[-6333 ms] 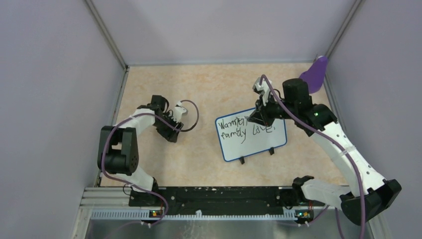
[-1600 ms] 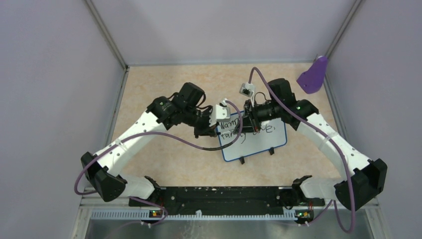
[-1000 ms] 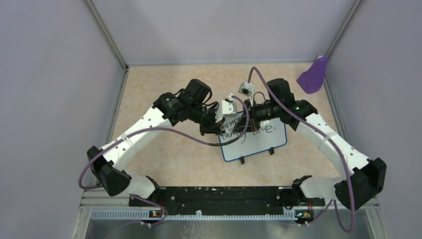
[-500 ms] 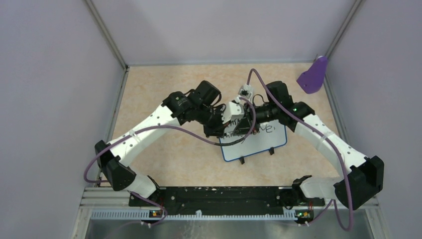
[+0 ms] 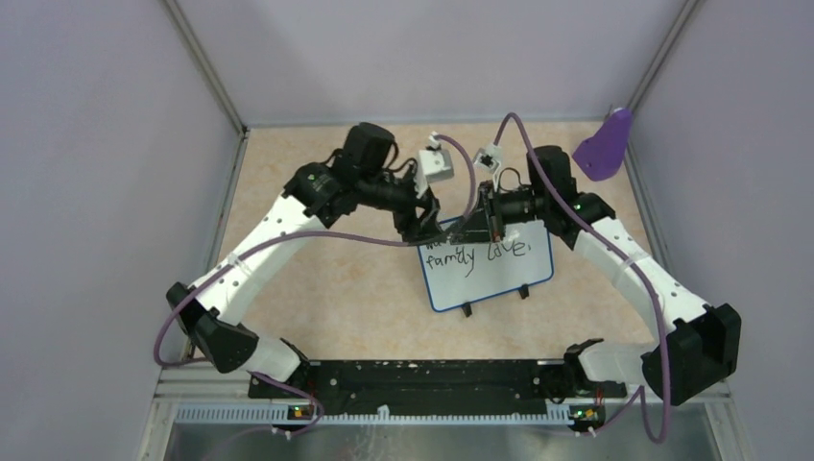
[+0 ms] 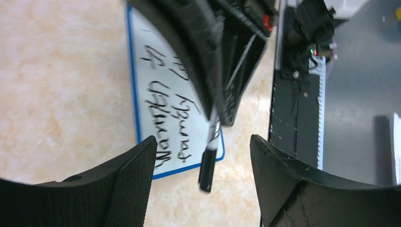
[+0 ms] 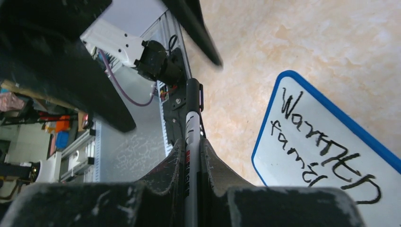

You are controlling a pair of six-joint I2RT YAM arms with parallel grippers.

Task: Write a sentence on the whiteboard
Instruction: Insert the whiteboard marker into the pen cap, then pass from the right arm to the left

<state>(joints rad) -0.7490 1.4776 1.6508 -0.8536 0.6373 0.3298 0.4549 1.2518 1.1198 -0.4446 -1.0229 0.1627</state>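
Note:
The whiteboard (image 5: 499,279) stands on the table right of centre, with blue rim and two black feet on its near edge. The sentence (image 5: 475,255) is in black marker in two lines, its top line partly hidden by the grippers. My right gripper (image 5: 490,223) is shut on a white marker (image 7: 191,137) with a black cap (image 7: 193,94), held above the board's far left corner. My left gripper (image 5: 424,227) is open, and the marker's capped end (image 6: 206,165) hangs between its fingers (image 6: 137,165) without touching them. The board (image 6: 161,61) and writing (image 7: 326,142) show in both wrist views.
A purple scoop-shaped object (image 5: 605,144) leans in the far right corner. Grey walls enclose the table on three sides. The black base rail (image 5: 422,379) runs along the near edge. The two arms meet over the board's far left corner.
My left arm has swung in from the left side to the board and now lifted back a little. My right gripper has turned the marker sideways and moved it off the writing.

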